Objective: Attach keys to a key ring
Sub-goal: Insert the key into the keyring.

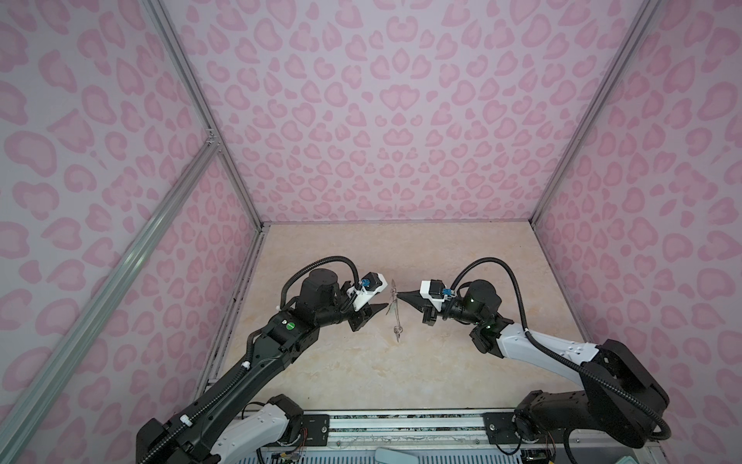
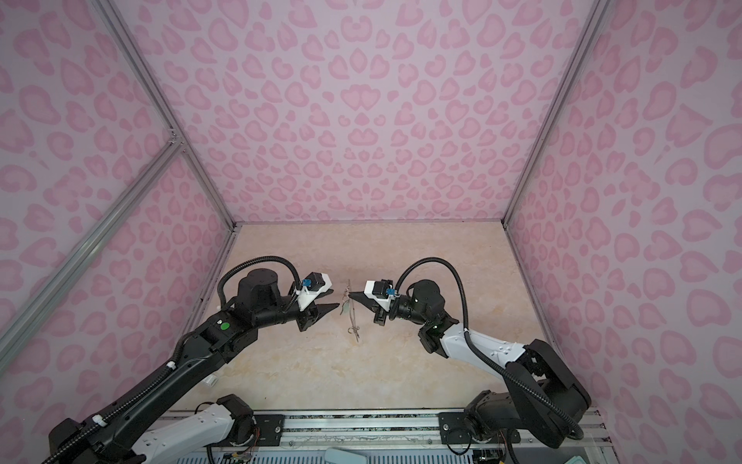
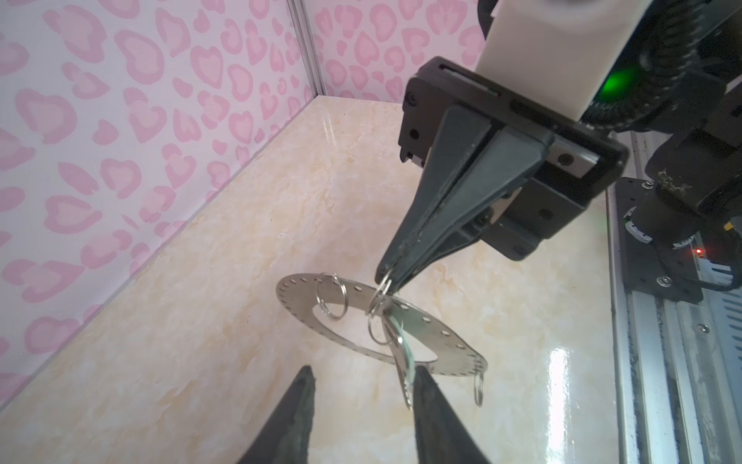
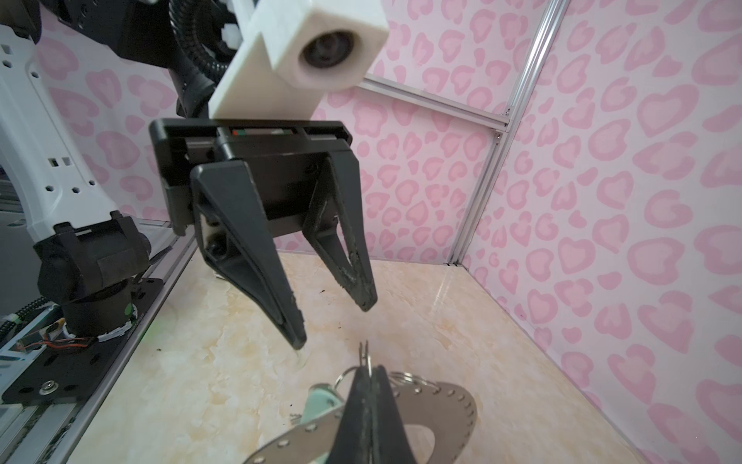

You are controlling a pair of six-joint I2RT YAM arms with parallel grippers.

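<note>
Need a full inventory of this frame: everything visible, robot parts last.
key ring: one, grey metal disc with a wide hole, hanging between the grippers by a loop at its rim
wire loops: three seen, silver, on the key ring's rim
key: one seen clearly, pale mint green, hanging at the key ring near the right gripper's tips
table: one, beige marble pattern, under everything
walls: pink heart print, three sides
frame posts: silver aluminium, at the wall corners
left gripper: black, open, clear of the key ring
right gripper: black, shut on one wire loop
</note>
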